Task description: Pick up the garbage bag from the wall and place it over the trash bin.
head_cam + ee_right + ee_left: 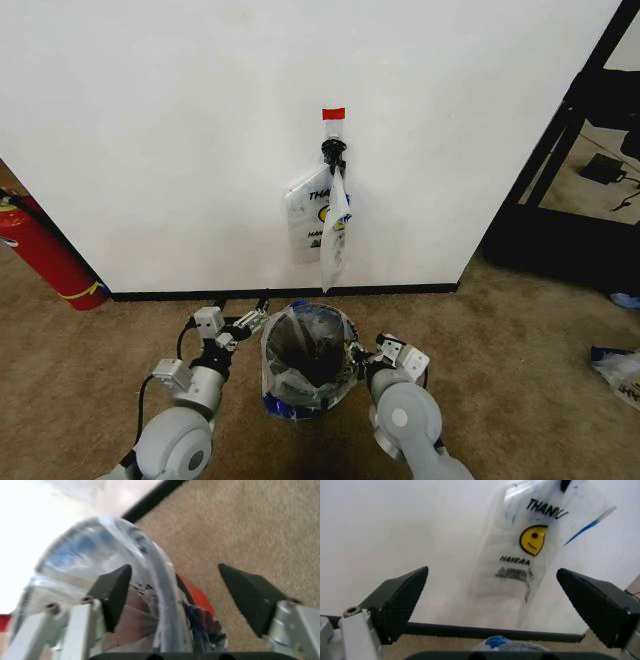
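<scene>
Garbage bag point(326, 222): I see it hanging from the hook point(333, 151) on the wall point(180, 130), long axis vertical, tip pointing down.
Trash bin point(306, 345): below, already plastic-lined.
Left gripper point(243, 322): spread wide, empty.
Right gripper point(366, 355): jaws apart, straddling the bin's rim.

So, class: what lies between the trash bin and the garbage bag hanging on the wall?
In the head view, bare carpet and the black baseboard lie between the trash bin and the garbage bag.

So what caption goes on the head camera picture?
A bag hangs on the wall hook; both end effectors, left and right, flank the lined bin.
</scene>
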{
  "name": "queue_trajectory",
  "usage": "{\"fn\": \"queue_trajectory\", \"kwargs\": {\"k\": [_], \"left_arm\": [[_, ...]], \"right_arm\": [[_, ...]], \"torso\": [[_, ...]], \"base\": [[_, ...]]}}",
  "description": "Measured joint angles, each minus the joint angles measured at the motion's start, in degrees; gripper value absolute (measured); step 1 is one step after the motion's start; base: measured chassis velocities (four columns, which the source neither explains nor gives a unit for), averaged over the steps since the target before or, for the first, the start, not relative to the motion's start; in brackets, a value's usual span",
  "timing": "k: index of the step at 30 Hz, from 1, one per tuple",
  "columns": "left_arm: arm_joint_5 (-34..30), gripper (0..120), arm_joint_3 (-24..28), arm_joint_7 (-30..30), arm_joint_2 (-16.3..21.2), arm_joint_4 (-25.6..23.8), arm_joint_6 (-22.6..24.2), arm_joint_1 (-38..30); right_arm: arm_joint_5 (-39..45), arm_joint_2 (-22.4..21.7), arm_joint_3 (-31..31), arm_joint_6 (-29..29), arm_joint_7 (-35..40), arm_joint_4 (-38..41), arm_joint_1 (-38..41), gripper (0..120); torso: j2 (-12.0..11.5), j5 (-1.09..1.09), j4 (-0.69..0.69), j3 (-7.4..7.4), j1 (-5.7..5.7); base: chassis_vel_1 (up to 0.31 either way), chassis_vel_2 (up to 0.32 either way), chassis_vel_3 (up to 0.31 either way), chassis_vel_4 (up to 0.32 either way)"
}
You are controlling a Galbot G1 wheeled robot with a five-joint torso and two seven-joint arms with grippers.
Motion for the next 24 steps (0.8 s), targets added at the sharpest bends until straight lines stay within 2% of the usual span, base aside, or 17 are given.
{"fn": "queue_trajectory", "kwargs": {"k": [2, 6, 9, 10, 11, 13, 16, 17, 21, 24], "left_arm": [[0.0, 100, -0.1, 0.0, 0.0, -0.1, 0.0, 0.1], [0.8, 100, -0.7, 0.0, -0.4, -0.5, 0.0, 0.5], [2.7, 100, -2.5, 0.6, -1.4, -0.5, -0.5, 0.8], [2.7, 100, -2.5, 0.6, -1.4, -0.5, -0.5, 0.8], [3.6, 100, -3.2, 0.9, -1.7, -0.4, -0.8, 1.1], [6.5, 100, -5.1, 0.8, -2.8, -0.4, -1.6, 2.6], [10.4, 100, -7.3, 0.9, -3.9, -1.2, -2.8, 5.7], [10.4, 100, -7.3, 0.9, -3.9, -1.2, -2.8, 5.7], [13.9, 100, -10.1, 3.0, -5.6, -3.1, -6.2, 10.3], [14.7, 100, -11.3, 4.0, -6.6, -3.6, -8.0, 12.1]], "right_arm": [[-0.3, -0.4, 0.1, 0.2, -0.5, 1.1, -0.6, 73], [-5.6, -1.4, 1.2, 1.3, -4.5, 4.6, -2.5, 91], [-14.8, -2.2, 2.8, 8.3, -10.3, 6.3, -4.0, 99], [-14.8, -2.2, 2.8, 8.3, -10.3, 6.3, -4.0, 99], [-17.5, -2.5, 3.2, 11.1, -12.0, 6.5, -4.6, 100], [-26.6, -3.4, 4.9, 22.4, -17.4, 6.5, -7.1, 100], [-35.4, -3.1, 8.0, 34.2, -24.5, 6.5, -11.2, 100], [-35.4, -3.1, 8.0, 34.2, -24.5, 6.5, -11.2, 100], [-46.6, -1.9, 12.8, 43.7, -30.4, 6.8, -18.5, 100], [-49.4, -1.6, 14.2, 45.5, -30.9, 7.4, -21.5, 100]], "torso": [[0.0, 0.0, 0.0, 0.0, 0.0], [0.0, 0.0, 0.0, 0.0, 0.0], [0.0, 0.0, 0.0, 0.0, 0.0], [0.0, 0.0, 0.0, 0.0, 0.0], [0.0, 0.01, 0.0, 0.0, 0.0], [0.0, 0.0, 0.0, 0.0, 0.0], [0.0, 0.0, 0.0, 0.0, 0.0], [0.0, 0.0, 0.0, 0.0, 0.0], [0.0, 0.01, 0.0, -0.01, -0.01], [0.0, 0.01, 0.0, 0.0, 0.0]], "base": [[0.0, 0.0, 0.0, 0.0], [0.0, 0.0, 0.0, 0.0], [0.0, 0.0, 0.0, 0.0], [0.0, 0.0, 0.0, 0.0], [0.0, 0.0, 0.0, 0.0], [0.0, 0.0, 0.0, 0.0], [0.0, 0.0, 0.0, 0.0], [0.0, 0.0, 0.0, 0.0], [0.0, 0.0, 0.0, 0.0], [0.0, 0.0, 0.0, 0.0]]}}
